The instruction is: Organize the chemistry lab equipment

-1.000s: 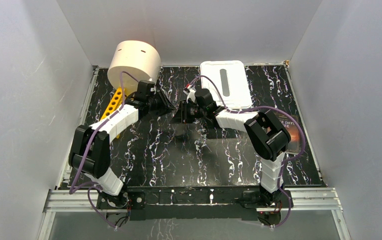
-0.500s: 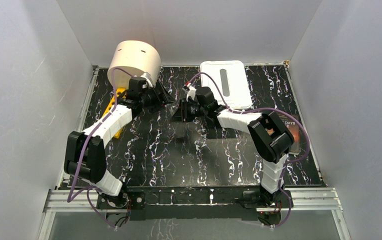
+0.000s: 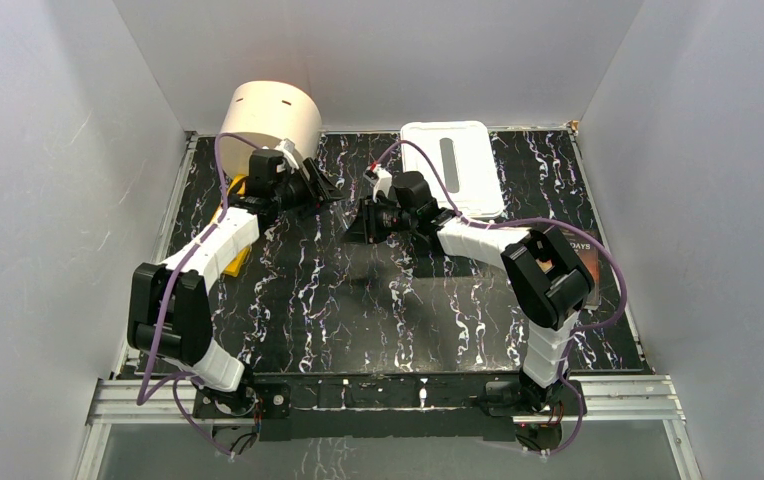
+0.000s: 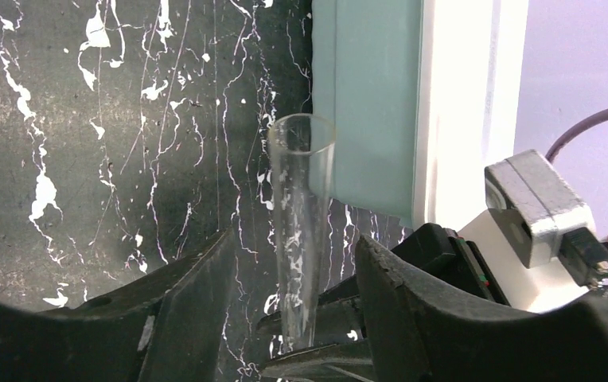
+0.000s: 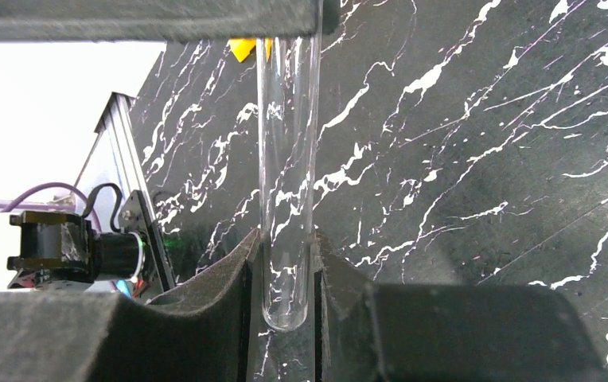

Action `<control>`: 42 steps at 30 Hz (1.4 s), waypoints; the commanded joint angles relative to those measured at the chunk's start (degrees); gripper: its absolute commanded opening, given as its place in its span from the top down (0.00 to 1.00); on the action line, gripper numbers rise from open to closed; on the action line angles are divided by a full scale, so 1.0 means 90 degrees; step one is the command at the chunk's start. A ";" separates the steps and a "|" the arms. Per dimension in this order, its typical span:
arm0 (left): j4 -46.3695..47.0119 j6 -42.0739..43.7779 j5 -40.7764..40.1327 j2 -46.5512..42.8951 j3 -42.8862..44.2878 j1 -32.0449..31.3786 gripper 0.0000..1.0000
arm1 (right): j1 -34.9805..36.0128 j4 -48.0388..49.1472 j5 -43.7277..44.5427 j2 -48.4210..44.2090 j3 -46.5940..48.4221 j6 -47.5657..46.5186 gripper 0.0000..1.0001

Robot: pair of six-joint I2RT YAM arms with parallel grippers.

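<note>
A clear test tube [image 5: 287, 159] is held by its rounded bottom between the fingers of my right gripper [image 5: 285, 235], which is shut on it above the dark marbled table. In the left wrist view the same tube [image 4: 301, 207] runs between the two fingers of my left gripper [image 4: 294, 237], open mouth at the far end, with a gap on each side; the left gripper is open. In the top view the left gripper [image 3: 330, 190] and right gripper [image 3: 356, 220] face each other at the middle back. The yellow holed rack [image 3: 238, 186] lies under the left arm. The other lab items are out of view.
The big cream cylinder [image 3: 268, 120] stands at the back left, just behind the left wrist. A white tray [image 3: 453, 165] lies at the back centre-right, and it also shows in the left wrist view [image 4: 460, 103]. A dark-covered book [image 3: 578, 260] lies at the right under the right arm.
My left arm has drawn back and left toward the cream cylinder. The right gripper has moved slightly up with the tube.
</note>
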 commanded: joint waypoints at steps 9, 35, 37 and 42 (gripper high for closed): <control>-0.0082 0.0333 0.0452 -0.0334 0.0454 0.0232 0.57 | -0.0006 0.0019 -0.0161 -0.0387 -0.0052 -0.0678 0.73; -0.0866 0.0782 0.0833 0.0170 0.0952 0.0339 0.60 | -0.0011 -0.0015 -0.0203 -0.0392 -0.0068 -0.0964 0.73; -0.0915 0.0815 0.0816 0.0191 0.0970 0.0344 0.62 | -0.0005 -0.0022 -0.0205 -0.0377 -0.0057 -0.0979 0.73; -0.0804 0.0811 0.0895 0.0173 0.0955 0.0362 0.70 | -0.0001 -0.0035 -0.0214 -0.0362 -0.0047 -0.1032 0.73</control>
